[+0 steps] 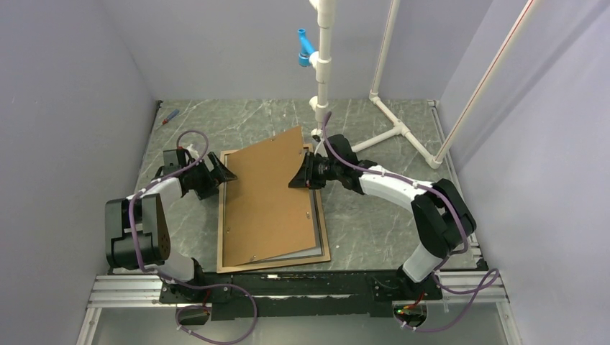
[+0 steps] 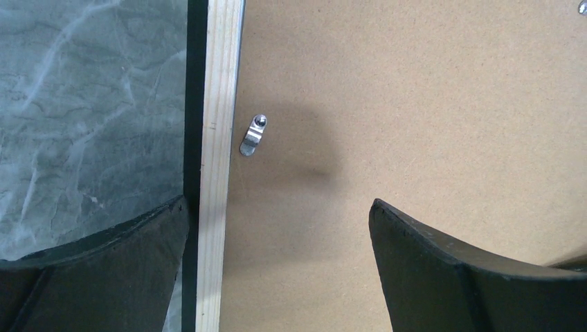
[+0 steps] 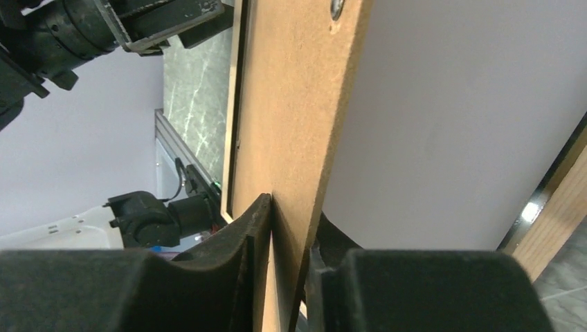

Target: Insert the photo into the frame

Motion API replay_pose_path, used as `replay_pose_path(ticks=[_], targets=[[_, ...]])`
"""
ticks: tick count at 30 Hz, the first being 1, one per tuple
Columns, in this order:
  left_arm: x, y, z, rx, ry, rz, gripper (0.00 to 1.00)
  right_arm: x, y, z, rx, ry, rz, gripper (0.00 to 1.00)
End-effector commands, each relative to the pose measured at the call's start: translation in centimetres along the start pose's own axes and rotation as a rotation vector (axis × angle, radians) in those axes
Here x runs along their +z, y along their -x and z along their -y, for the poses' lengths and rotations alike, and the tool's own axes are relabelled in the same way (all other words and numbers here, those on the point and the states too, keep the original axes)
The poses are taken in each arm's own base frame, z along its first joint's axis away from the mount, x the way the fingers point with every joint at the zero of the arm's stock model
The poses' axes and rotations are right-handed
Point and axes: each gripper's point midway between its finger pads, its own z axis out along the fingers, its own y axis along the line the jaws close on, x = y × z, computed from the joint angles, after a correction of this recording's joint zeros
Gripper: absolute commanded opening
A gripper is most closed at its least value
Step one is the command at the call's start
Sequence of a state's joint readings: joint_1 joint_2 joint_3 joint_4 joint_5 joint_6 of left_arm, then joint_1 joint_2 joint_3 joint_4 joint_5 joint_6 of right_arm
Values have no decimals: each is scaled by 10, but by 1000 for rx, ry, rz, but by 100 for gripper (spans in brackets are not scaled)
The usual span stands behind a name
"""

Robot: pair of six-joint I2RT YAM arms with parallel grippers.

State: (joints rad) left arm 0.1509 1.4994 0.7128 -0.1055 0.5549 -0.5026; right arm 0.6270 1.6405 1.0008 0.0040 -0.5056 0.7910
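The frame lies flat on the table, light wood face up. The plain brown backing board rests over it, skewed, its right edge lifted. My right gripper is opening at that right edge; the right wrist view shows the board between the fingers. Under the board lies the photo, white reverse up: a pale strip near the front, a wide white surface in the right wrist view. My left gripper is open and empty over the frame's left rail.
A small metal turn clip sits on the board beside the left rail. A white pipe stand with a blue clamp rises at the back, its feet spreading to the right. A small red and blue tool lies at the back left.
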Motion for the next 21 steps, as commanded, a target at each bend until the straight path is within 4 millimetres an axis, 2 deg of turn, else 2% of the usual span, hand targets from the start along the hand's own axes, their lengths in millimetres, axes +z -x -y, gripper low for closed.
replay_pose_path(ticks=[1,15,21], targets=[[0,-2,52,30,-244,-62,99,10,-44,34,-36,-113,-166,26],[9,-10,64,126,-190,-106,99,4,-43,35,-85,-205,-117,69],[12,-13,55,128,-125,-110,99,-2,-38,40,-111,-284,-83,89]])
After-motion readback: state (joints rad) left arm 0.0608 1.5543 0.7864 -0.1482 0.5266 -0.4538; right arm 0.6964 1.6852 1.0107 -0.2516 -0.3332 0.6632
